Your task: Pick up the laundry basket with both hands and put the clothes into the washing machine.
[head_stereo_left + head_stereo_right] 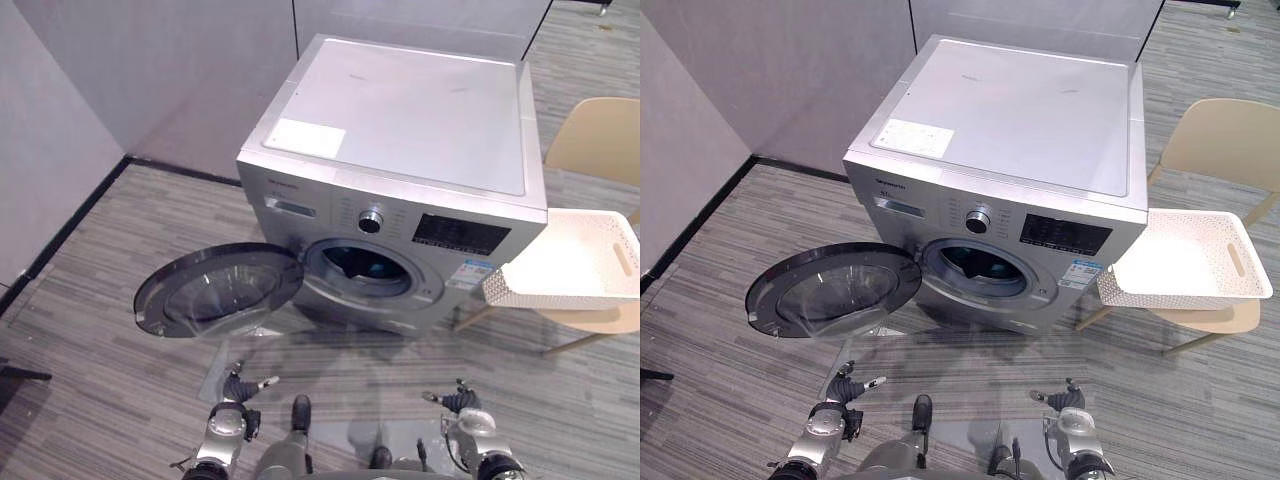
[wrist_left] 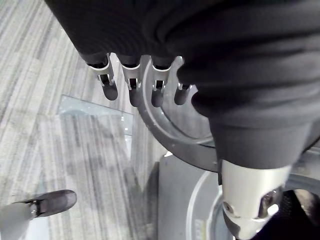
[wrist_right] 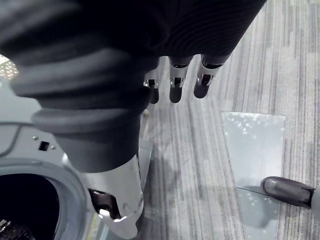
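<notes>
Work looks nearly done. The white basket [image 1: 545,292] sits on a tan chair [image 1: 600,135] at the right of the frame, and it looks empty. Something dark blue shows in the round drum [image 1: 365,265] of the washer [image 1: 400,110], likely the clothes. The round glass door [image 1: 215,290] hangs open at the left, so shutting it may be left. The left hand [image 1: 238,386] and right hand [image 1: 458,401] are low at the bottom edge, fingers straight, holding nothing. The washer is smooth grey metal. The basket is hard plastic with many little holes.
</notes>
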Robot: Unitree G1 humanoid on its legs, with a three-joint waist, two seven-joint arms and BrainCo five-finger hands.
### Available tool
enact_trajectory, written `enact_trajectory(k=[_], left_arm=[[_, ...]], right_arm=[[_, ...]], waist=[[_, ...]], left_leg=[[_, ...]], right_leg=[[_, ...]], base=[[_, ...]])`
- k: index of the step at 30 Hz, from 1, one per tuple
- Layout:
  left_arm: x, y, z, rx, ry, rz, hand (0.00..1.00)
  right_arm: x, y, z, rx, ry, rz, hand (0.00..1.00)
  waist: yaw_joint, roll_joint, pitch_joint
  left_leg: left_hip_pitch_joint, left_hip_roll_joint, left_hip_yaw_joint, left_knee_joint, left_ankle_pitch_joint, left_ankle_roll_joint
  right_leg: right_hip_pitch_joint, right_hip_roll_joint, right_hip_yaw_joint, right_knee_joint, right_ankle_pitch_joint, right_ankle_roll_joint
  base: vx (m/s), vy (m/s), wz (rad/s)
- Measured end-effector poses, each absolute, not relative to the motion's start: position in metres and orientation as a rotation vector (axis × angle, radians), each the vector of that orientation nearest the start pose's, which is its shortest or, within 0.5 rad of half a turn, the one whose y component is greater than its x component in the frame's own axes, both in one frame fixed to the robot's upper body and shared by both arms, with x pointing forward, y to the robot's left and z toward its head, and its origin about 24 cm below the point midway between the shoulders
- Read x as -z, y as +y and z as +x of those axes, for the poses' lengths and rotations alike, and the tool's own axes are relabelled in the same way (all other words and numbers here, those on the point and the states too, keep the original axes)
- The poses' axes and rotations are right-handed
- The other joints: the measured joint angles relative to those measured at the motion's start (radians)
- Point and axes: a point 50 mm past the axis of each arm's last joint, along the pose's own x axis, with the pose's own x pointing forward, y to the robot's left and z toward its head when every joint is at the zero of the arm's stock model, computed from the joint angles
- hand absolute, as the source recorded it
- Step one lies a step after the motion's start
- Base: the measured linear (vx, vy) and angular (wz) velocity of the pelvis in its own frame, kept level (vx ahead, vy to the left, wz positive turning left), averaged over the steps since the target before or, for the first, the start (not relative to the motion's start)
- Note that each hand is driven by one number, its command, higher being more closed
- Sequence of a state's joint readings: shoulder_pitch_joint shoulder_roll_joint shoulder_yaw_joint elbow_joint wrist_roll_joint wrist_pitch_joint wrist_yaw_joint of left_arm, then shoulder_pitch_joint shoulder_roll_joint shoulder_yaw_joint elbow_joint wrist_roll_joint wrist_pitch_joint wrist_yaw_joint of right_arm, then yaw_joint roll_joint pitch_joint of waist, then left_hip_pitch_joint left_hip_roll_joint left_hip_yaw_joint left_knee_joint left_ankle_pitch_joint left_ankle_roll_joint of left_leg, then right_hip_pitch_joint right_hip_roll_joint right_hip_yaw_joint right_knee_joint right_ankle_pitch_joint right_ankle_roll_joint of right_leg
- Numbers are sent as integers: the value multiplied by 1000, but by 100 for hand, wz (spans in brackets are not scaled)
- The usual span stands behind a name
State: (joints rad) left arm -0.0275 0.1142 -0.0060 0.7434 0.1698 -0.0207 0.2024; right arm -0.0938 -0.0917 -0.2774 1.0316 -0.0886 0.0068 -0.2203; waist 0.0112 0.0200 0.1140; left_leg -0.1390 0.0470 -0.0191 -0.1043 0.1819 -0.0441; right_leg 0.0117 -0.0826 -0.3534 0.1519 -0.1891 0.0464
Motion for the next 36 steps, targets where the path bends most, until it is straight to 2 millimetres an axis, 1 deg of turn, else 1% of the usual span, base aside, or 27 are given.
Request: enact_trajectory(k=[3,4,6,8,10,11,13,15,16,18,20,22,23,24,26,27,28,29,31,34,36], left_arm=[[91,199,206,-167,608,367,0],[82,205,216,-181,561,404,0],[68,212,230,-197,499,445,0],[41,226,251,-240,384,497,0],[3,249,277,-329,249,600,0],[-6,256,282,-352,220,633,0],[-50,282,304,-452,100,733,0],[-80,296,316,-511,32,795,0],[-89,301,319,-525,17,817,0],[-114,318,329,-579,-3,866,0],[-125,322,334,-602,-8,877,0],[-141,327,341,-624,-25,889,0],[-144,329,342,-631,-21,891,0],[-148,332,345,-642,-9,891,0],[-158,331,352,-636,-6,896,0],[-166,332,354,-635,-15,904,0],[-169,332,356,-632,-16,905,0],[-178,333,357,-638,-34,910,0],[-189,329,363,-620,-45,908,0],[-203,324,370,-592,-65,896,0],[-203,324,370,-585,-61,895,0]], right_arm=[[137,-225,155,435,951,-124,0],[137,-225,154,435,954,-125,0],[137,-225,154,433,954,-125,0],[137,-225,155,431,952,-126,0],[137,-225,155,431,950,-127,0],[136,-225,156,430,948,-127,0],[134,-225,161,422,930,-137,0],[133,-226,162,413,924,-148,0],[133,-225,163,409,920,-151,0],[130,-220,168,387,893,-156,0],[130,-216,168,370,883,-159,0],[126,-212,174,345,835,-171,0],[125,-211,175,339,826,-174,0],[123,-210,175,334,810,-175,0],[121,-207,173,331,788,-167,0],[120,-204,174,318,775,-164,0],[120,-202,174,315,769,-161,0],[118,-199,176,302,750,-158,0],[113,-197,180,306,716,-142,0],[108,-194,186,302,675,-123,0],[105,-193,188,298,661,-117,0]], waist=[[-1,0,4],[-2,1,8],[-2,0,8],[0,-2,13],[3,-8,25],[3,-10,30],[4,-17,54],[6,-19,55],[7,-21,58],[6,-34,68],[7,-47,72],[11,-50,72],[12,-51,71],[17,-58,70],[37,-72,70],[34,-77,71],[35,-82,69],[38,-91,71],[40,-103,71],[34,-118,73],[35,-118,73]], left_leg=[[20,-3,3,0,-6,4],[29,-3,6,0,-9,3],[31,-2,12,0,-11,4],[31,0,25,0,-11,4],[31,4,41,0,-17,1],[31,5,48,0,-17,0],[23,12,69,0,-21,-3],[-8,18,86,0,-21,-2],[-17,19,92,0,-21,-2],[-41,22,119,0,-22,-2],[-53,25,145,1,-22,0],[-97,51,174,7,-21,0],[-107,56,175,8,-21,0],[-121,63,181,8,-21,0],[-140,74,194,8,-21,0],[-152,81,195,9,-21,0],[-159,85,196,9,-21,0],[-168,94,200,9,-21,0],[-189,104,206,19,-22,-1],[-242,113,217,74,-25,2],[-264,126,218,116,-46,1]], right_leg=[[25,0,0,-14,0,0],[36,0,2,-18,0,0],[37,0,5,-19,1,0],[37,2,10,-22,1,-1],[34,9,24,-33,8,-4],[34,11,29,-37,13,-7],[22,18,51,-51,23,-9],[-16,21,66,-51,29,-8],[-27,21,72,-52,32,-8],[-60,21,95,-54,40,-9],[-77,22,112,-53,50,-11],[-129,45,140,-51,100,-18],[-142,49,141,-49,111,-19],[-158,56,145,-47,120,-22],[-186,66,161,-34,125,-28],[-197,73,169,-27,125,-28],[-204,77,172,-25,125,-28],[-221,84,176,-11,125,-28],[-237,92,179,-4,125,-28],[-268,97,181,22,125,-28],[-273,106,181,36,125,-28]], base=[[0,0,0],[0,0,0],[13,-26,-5],[4,-18,-8],[-2,-22,-19],[-1,-11,-26],[-10,-9,-29],[6,-7,-25],[36,4,-29],[48,10,-28],[45,17,-18],[55,17,-19],[58,-9,-14],[59,-5,-10],[60,-13,-8],[36,-20,2],[23,-28,5],[0,0,0],[0,-8,2],[-15,1,14],[-17,1,12]])
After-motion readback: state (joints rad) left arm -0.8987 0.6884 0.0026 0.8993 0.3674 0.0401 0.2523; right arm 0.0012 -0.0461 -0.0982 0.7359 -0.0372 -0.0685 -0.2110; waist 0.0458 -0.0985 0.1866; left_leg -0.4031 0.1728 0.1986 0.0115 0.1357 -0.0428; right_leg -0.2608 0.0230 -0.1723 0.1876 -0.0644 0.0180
